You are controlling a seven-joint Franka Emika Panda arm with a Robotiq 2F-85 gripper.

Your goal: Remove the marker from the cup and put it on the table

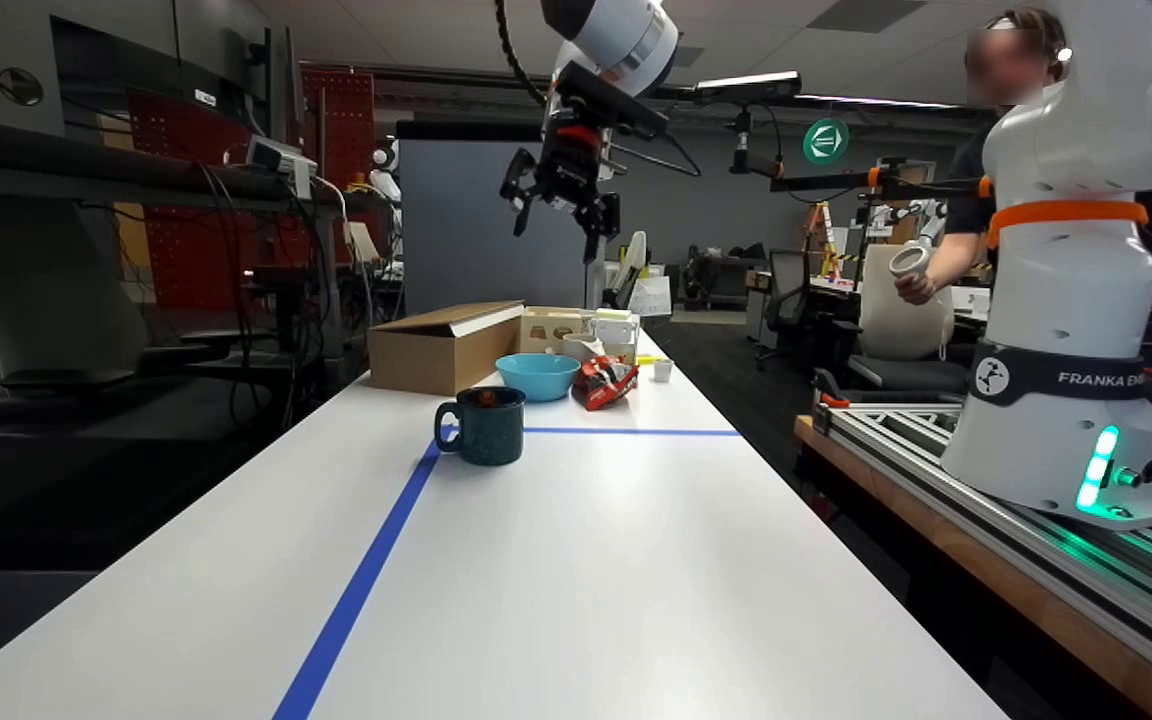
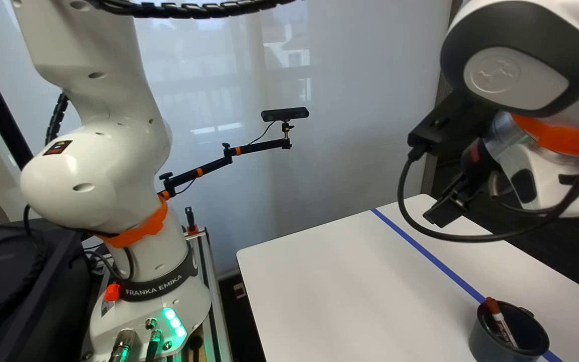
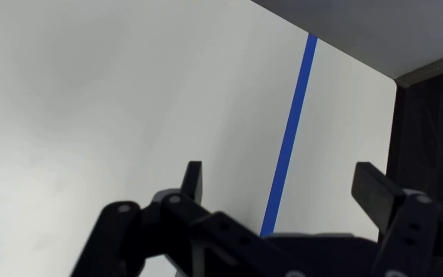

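Note:
The dark teal cup stands upright on the white table, by the blue tape; its near part shows in an exterior view. The reddish-brown marker leans inside the cup, brown cap up against the rim and just above it. Its cap also shows at the cup's mouth in an exterior view. My gripper is high above the table, well above and apart from the cup. In the wrist view the gripper has its fingers wide apart with nothing between them. The cup and marker are out of the wrist view.
A brown cardboard box, a light blue bowl, a red bag and a small white cup stand behind the cup on the table. A camera on a jointed arm stands beside the robot base. A person stands behind the robot.

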